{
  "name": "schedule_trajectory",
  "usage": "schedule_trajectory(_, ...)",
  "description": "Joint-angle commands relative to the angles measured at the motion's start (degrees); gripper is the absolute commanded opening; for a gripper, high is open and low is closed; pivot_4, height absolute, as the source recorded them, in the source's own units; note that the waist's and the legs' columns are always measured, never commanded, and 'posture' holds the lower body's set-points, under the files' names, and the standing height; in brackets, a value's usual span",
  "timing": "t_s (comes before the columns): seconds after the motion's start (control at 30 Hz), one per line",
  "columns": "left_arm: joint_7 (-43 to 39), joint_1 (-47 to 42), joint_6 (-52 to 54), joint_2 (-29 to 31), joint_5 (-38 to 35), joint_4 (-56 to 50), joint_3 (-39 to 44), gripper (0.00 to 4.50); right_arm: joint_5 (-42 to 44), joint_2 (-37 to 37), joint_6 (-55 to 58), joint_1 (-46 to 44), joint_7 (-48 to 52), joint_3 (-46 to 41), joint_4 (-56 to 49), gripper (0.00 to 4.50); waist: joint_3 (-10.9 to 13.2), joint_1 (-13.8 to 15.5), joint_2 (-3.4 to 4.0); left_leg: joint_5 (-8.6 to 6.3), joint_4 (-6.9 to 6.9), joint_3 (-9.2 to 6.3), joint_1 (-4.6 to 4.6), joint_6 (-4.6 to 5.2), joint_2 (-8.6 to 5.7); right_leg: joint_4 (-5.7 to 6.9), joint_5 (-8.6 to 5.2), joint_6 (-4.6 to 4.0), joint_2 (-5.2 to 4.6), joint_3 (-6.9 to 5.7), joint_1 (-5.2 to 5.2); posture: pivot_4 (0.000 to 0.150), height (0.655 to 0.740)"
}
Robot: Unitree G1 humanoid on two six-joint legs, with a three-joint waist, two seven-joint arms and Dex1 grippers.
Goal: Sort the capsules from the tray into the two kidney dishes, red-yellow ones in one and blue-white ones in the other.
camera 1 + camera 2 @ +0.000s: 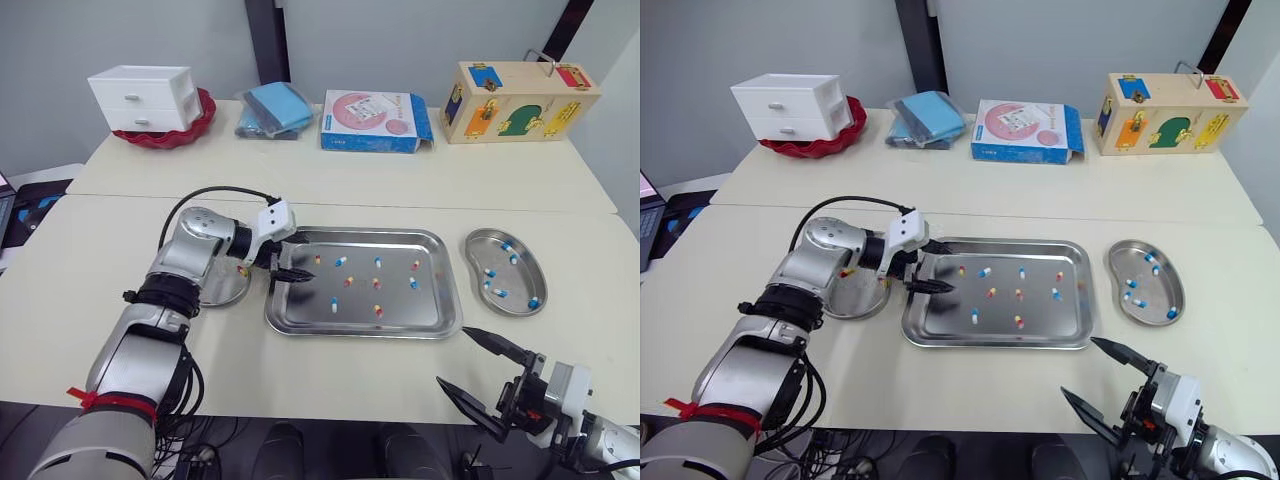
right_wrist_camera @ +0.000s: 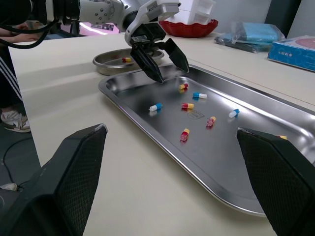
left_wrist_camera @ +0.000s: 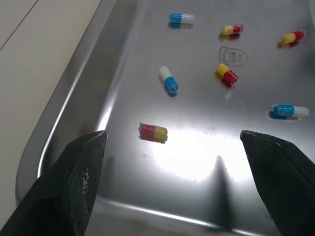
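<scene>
A steel tray [image 1: 360,333] in the middle of the table holds several loose capsules, both red-yellow and blue-white. My left gripper [image 1: 289,275] hangs open over the tray's left end. In the left wrist view a red-yellow capsule [image 3: 153,132] lies between its spread fingers, untouched. The left kidney dish [image 1: 226,290] sits beside the tray, partly hidden by my left arm, with a red-yellow capsule [image 2: 126,60] in it. The right kidney dish [image 1: 520,308] holds several blue-white capsules [image 1: 490,272]. My right gripper [image 1: 452,355] is open and empty at the table's front edge, right of the tray's near corner.
Along the far side of the table stand a white drawer unit [image 1: 145,97] on a red bowl, blue packets [image 1: 275,108], a blue-and-pink box [image 1: 372,121] and a wooden lock box [image 1: 520,100]. A seam [image 1: 420,203] runs across between the two tabletops.
</scene>
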Motion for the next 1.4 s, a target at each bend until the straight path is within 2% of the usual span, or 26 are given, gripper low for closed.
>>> schedule_trajectory(0.03, 0.35, -2.51, -1.99, -1.17, 2.15, 3.06, -0.80, 4.50, 0.75, -0.55, -0.91, 0.46, -0.93, -0.32, -1.50, 4.43, 0.00, 0.01, 0.00, 0.00, 0.00, 0.00, 0.00, 0.00, 0.00, 0.00, 0.00, 0.00, 0.00, 0.00, 0.00, 0.150, 0.7400)
schedule_trajectory(0.27, 0.41, -4.78, -3.25, -3.46, 5.30, 8.63, -1.69, 4.50, 0.88, -0.98, -0.80, 1.32, -2.32, -0.40, -2.22, 4.43, 0.00, 0.00, 0.00, 0.00, 0.00, -0.01, -0.01, 0.00, -0.01, 0.00, 0.00, 0.00, 0.00, -0.01, 0.00, 0.150, 0.7400)
schedule_trajectory(0.37, 0.70, -5.23, -4.07, -3.76, 6.44, 9.96, -1.74, 3.96, 0.85, -1.00, -0.71, 1.61, -2.92, -0.32, -2.64, 4.50, 0.00, -0.01, 0.00, 0.00, 0.01, -0.02, 0.01, 0.00, -0.01, 0.01, 0.00, 0.00, 0.00, -0.01, 0.02, 0.150, 0.7400)
schedule_trajectory(0.5, 0.27, -5.58, -4.24, -4.29, 6.69, 10.63, -1.31, 2.58, 0.72, -1.02, -0.73, 1.86, -3.69, -0.12, -2.92, 4.50, -0.01, -0.01, 0.00, 0.00, 0.00, -0.02, 0.02, 0.00, -0.02, 0.01, 0.00, 0.00, 0.00, 0.00, 0.04, 0.150, 0.7400)
schedule_trajectory(0.73, 0.49, -5.44, -4.73, -4.56, 7.16, 10.68, -1.34, 0.44, 0.60, -1.43, -0.49, 1.80, -4.51, 0.07, -3.17, 4.50, -0.01, -0.01, 0.00, 0.00, 0.01, -0.02, 0.03, 0.00, -0.02, 0.01, 0.00, 0.00, 0.00, -0.01, 0.05, 0.150, 0.7400)
schedule_trajectory(1.1, -1.67, -4.19, -4.79, -3.72, 6.10, 8.15, -0.41, 0.35, 1.01, -2.15, -0.39, 1.75, -4.70, 0.07, -3.52, 4.50, -0.02, -0.01, 0.01, 0.00, 0.01, -0.02, 0.06, 0.00, -0.01, 0.02, 0.00, 0.00, 0.00, -0.01, 0.08, 0.150, 0.7400)
schedule_trajectory(1.2, -3.38, -3.35, -1.47, -2.31, 4.05, 3.88, 1.02, 0.35, 1.56, -2.90, -0.16, 2.13, -4.07, 0.07, -4.20, 4.50, -0.02, -0.02, 0.01, 0.00, 0.01, -0.02, 0.05, 0.00, -0.01, 0.03, 0.00, 0.00, 0.00, -0.01, 0.08, 0.150, 0.7400)
schedule_trajectory(1.4, -5.31, 4.03, 11.60, 7.31, -0.33, -15.21, 5.10, 0.35, 1.71, -6.85, -0.98, 2.90, 0.11, 1.15, -5.01, 4.50, -0.02, -0.84, 0.02, 0.01, -0.02, -0.03, 0.06, 0.00, 0.04, 0.03, 0.00, 0.00, 0.01, -0.01, 0.07, 0.150, 0.7400)
